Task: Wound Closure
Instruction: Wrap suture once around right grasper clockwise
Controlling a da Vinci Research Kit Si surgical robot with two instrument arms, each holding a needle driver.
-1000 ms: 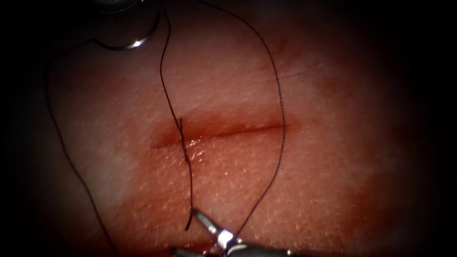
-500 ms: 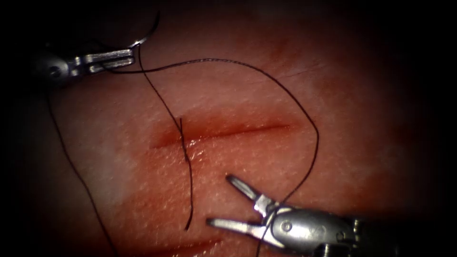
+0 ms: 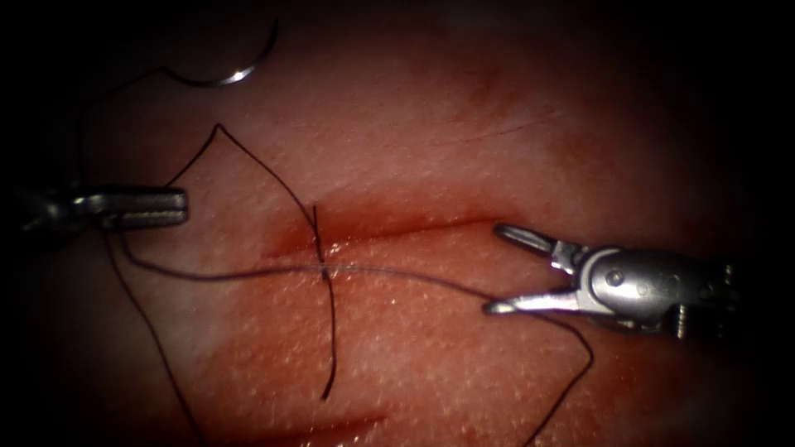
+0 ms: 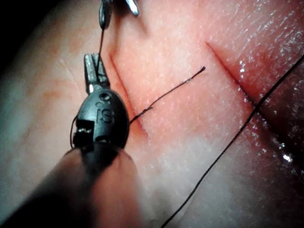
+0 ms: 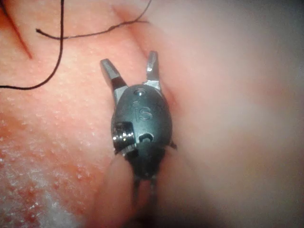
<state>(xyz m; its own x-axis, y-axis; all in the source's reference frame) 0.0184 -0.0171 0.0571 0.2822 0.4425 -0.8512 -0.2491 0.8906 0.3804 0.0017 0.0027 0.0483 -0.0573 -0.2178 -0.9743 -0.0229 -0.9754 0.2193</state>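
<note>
Here the left tool (image 3: 170,208) has its jaws pinched together on the thread (image 3: 248,275), which runs from its tip across the cut (image 3: 389,232) toward the right tool (image 3: 505,271), whose jaws are spread and hold nothing. Beyond the left tool, the needle (image 3: 236,73) lies loose on the tissue (image 3: 497,381), not in it. I'd judge the thread limp and slippery, the needle stiff and best gripped mid-curve. No containers here.

Thread (image 3: 248,273) runs off bottom edge; left tool (image 3: 178,207) shaft lost in dark
</note>
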